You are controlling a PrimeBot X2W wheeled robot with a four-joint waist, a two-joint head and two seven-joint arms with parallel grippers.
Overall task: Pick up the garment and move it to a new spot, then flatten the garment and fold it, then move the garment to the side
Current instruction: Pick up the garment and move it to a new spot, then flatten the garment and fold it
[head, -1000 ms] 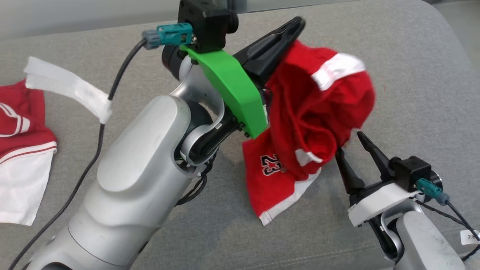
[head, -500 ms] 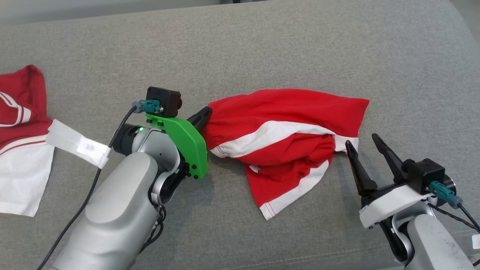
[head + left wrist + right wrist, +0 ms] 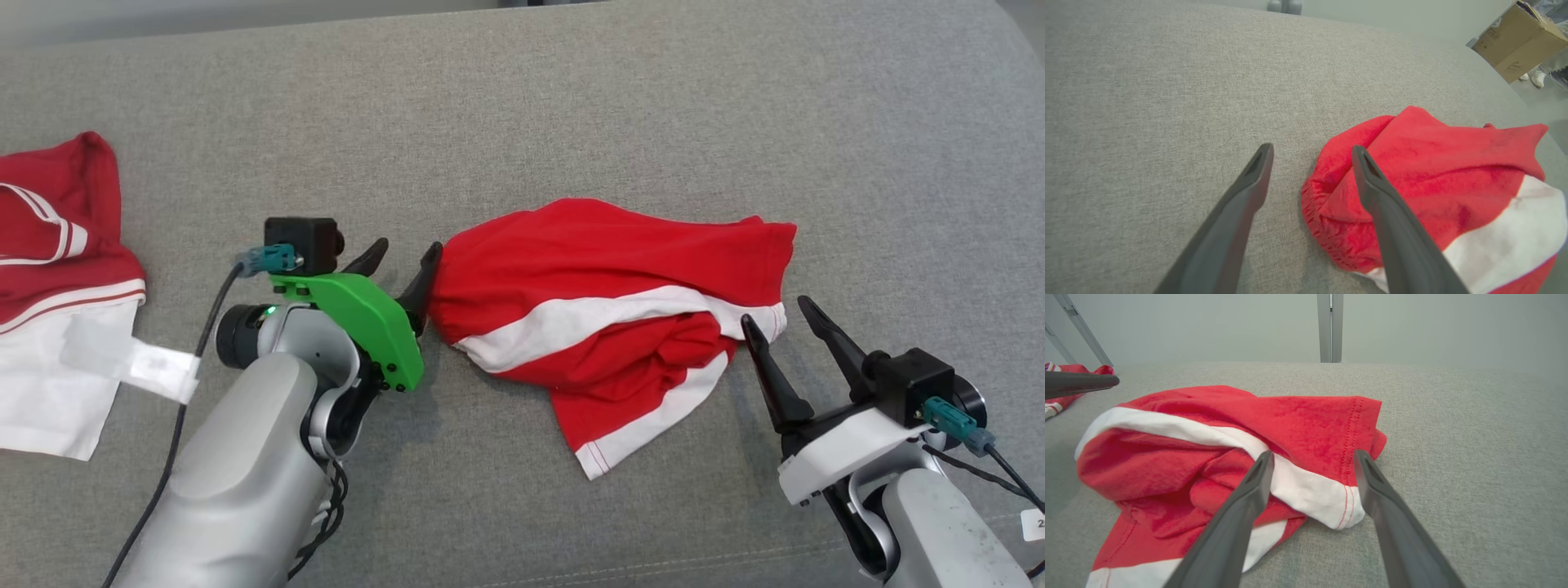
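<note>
Grey woven surface (image 3: 571,98): we note stitched seam (image 3: 653,563) along near edge and rounded far-right corner.
Red-and-white cloth (image 3: 49,269): folded flat at left edge of surface. Red part with thin white stripes lies toward far side, plain white part toward near side. We find it again, small, in right wrist view (image 3: 1069,369).
Cardboard box (image 3: 1515,41): off surface, beyond far-right corner, tilted.
White shoe (image 3: 1537,77): on floor just beside box.
Grey upright post (image 3: 1329,326): behind far edge, against pale wall (image 3: 1453,326).
Slanted bars (image 3: 1086,335): two, behind far-left corner.

Soft matt red cloth garment (image 3: 604,278) lies on coarse grey woven upholstery (image 3: 571,106).
</note>
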